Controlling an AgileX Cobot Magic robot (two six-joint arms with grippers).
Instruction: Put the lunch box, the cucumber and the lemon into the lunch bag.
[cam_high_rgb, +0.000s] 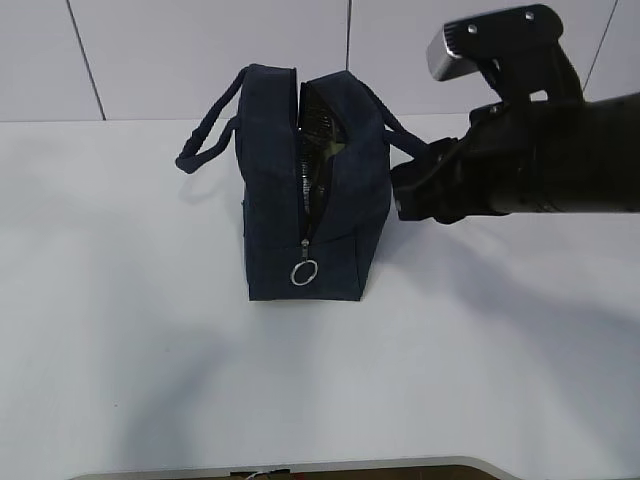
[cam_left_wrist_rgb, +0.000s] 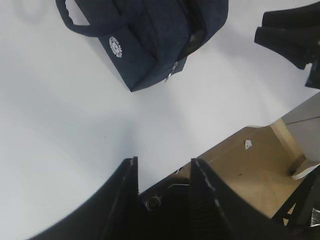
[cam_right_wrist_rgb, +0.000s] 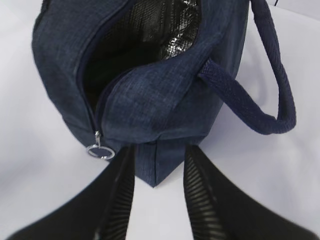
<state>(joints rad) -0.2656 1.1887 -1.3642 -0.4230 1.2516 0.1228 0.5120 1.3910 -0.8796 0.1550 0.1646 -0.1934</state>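
The dark navy lunch bag (cam_high_rgb: 300, 200) stands upright in the middle of the white table, its zipper open and the metal ring pull (cam_high_rgb: 305, 272) hanging on the near end. The right wrist view looks into the lunch bag (cam_right_wrist_rgb: 150, 105); I see silvery lining and darkness inside. My right gripper (cam_right_wrist_rgb: 160, 152) is open, and its fingers hold nothing. It hovers by the bag's right side (cam_high_rgb: 400, 195). My left gripper (cam_left_wrist_rgb: 164, 167) is open and empty, high above the table, off from the bag (cam_left_wrist_rgb: 150, 35). The lunch box, cucumber and lemon are out of view.
Two looped handles (cam_high_rgb: 205, 140) stick out to the bag's left and right. The table's front edge (cam_left_wrist_rgb: 240, 137) and brown floor (cam_left_wrist_rgb: 260, 170) show in the left wrist view. The black right arm (cam_high_rgb: 540, 170) spans the right side.
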